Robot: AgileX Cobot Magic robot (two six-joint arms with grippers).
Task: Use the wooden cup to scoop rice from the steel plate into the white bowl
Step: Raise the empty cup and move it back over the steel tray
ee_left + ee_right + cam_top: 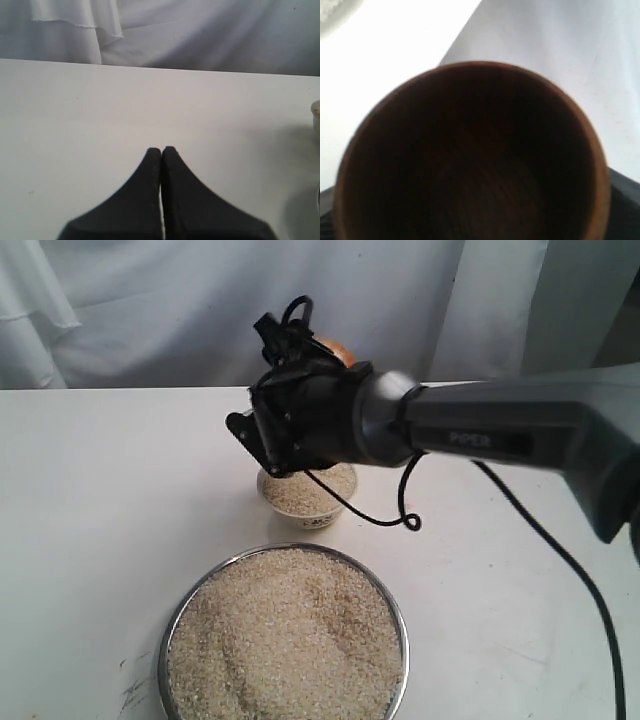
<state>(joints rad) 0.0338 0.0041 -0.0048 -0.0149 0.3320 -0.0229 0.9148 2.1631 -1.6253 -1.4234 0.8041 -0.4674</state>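
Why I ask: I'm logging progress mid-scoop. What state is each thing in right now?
wooden cup: held off the table, inside looks empty.
right end effector: closed on the wooden cup, up over the white bowl.
white bowl: upright, partly filled with rice.
steel plate: flat on the table, heaped with rice.
left end effector: shut, holding nothing, over the bare table.
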